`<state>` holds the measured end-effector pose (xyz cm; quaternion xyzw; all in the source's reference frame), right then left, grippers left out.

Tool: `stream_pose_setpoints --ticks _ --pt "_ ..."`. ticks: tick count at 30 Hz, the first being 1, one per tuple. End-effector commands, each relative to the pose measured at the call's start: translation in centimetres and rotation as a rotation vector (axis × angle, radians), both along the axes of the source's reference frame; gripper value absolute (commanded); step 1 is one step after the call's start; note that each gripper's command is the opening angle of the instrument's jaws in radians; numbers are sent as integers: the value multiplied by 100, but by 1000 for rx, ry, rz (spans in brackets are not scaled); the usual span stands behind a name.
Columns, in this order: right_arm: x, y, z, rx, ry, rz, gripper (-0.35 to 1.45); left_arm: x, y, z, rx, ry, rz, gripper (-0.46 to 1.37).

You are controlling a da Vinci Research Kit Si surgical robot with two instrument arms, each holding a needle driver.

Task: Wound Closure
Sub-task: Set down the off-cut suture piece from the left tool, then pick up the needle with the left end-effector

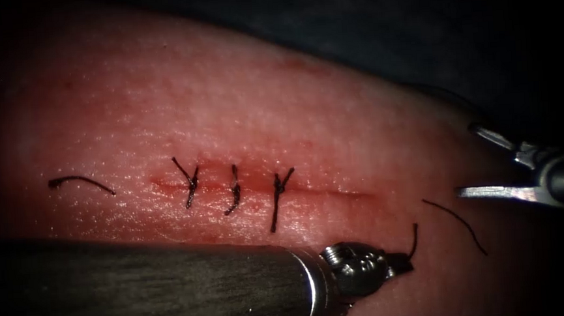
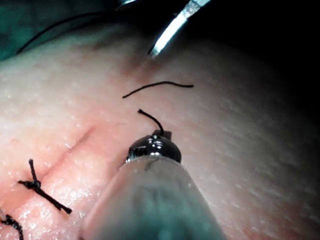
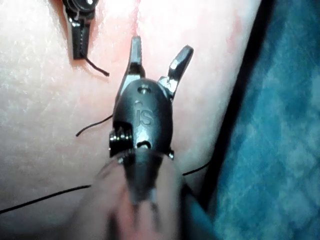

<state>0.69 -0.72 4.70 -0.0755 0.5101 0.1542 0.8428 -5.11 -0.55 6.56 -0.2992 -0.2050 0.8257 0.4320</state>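
Already closed along the cut on the tissue with three knotted stitches, right stretch unstitched; left tool pinched on a short thread end, right tool spread, empty; loose thread piece between them; needle not made out.

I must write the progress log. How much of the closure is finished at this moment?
Done: three knotted stitches cross the cut; its right end carries no stitch. Two cut ends of thread lie loose on the tissue. In hand: the left tool, jaws shut, holds a short piece of thread. The right tool is open, holding nothing. I see no needle.
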Motion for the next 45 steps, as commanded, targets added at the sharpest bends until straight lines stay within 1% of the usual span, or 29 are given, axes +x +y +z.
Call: stream_pose_setpoints --ticks 1,2,5,10,11,14,15,18,19,21,23,26,28,31,32,33,34,35,36,37,38,40,41,43,45 --pt "1 -1 1 3 2 -8 142 -1 -2 5 22 14 -3 28" --pt "3 -1 1 3 3 -9 142 -2 -4 10 38 24 1 50" --pt "7 -2 1 5 7 -13 142 2 -9 21 74 40 17 70" --pt "10 -3 1 6 7 -13 141 14 -14 30 66 75 41 75" --pt "11 -3 0 6 7 -13 141 18 -14 31 63 75 44 82" --pt "11 -3 0 6 7 -12 141 25 -14 31 60 75 48 89" --pt "12 -3 0 6 7 -12 141 29 -14 30 52 83 47 89" --pt "12 -4 0 6 7 -13 141 37 -15 26 37 102 38 87" --pt "12 -4 0 6 7 -13 141 40 -16 25 24 110 39 82" --pt "12 -4 0 6 9 -16 141 49 -18 21 -17 142 39 63" --pt "12 -4 0 6 9 -15 141 56 -19 16 -52 170 46 50" --pt "12 -4 0 6 9 -15 141 65 -19 8 -77 174 57 37" --pt "12 -4 0 6 9 -15 141 72 -20 1 -91 168 68 35" --pt "12 -4 0 6 9 -15 142 76 -22 -11 -115 157 99 25" --pt "12 -5 0 7 10 -18 142 76 -22 -19 -145 140 125 19" --pt "12 -5 0 7 10 -18 142 76 -22 -22 -154 124 134 16" --pt "12 -5 0 7 10 -18 142 76 -21 -28 -174 81 154 15" --pt "12 -5 0 7 10 -18 142 77 -20 -35 -188 17 160 15" --pt "12 -5 0 7 10 -18 142 77 -18 -40 -195 -47 170 16" --pt "12 -5 0 7 11 -18 142 78 -17 -43 -202 -88 171 21" --pt "12 -5 0 7 11 -18 142 79 -15 -50 -220 -158 176 43" --pt "12 -5 -1 7 11 -18 142 84 -11 -62 -249 -233 197 76" --pt "12 -6 -2 8 11 -19 142 88 -8 -70 -254 -253 214 84" --pt "12 -6 -2 8 11 -19 142 93 -4 -77 -252 -269 228 91" --pt "12 -8 -3 8 11 -20 142 107 3 -89 -245 -299 241 107"
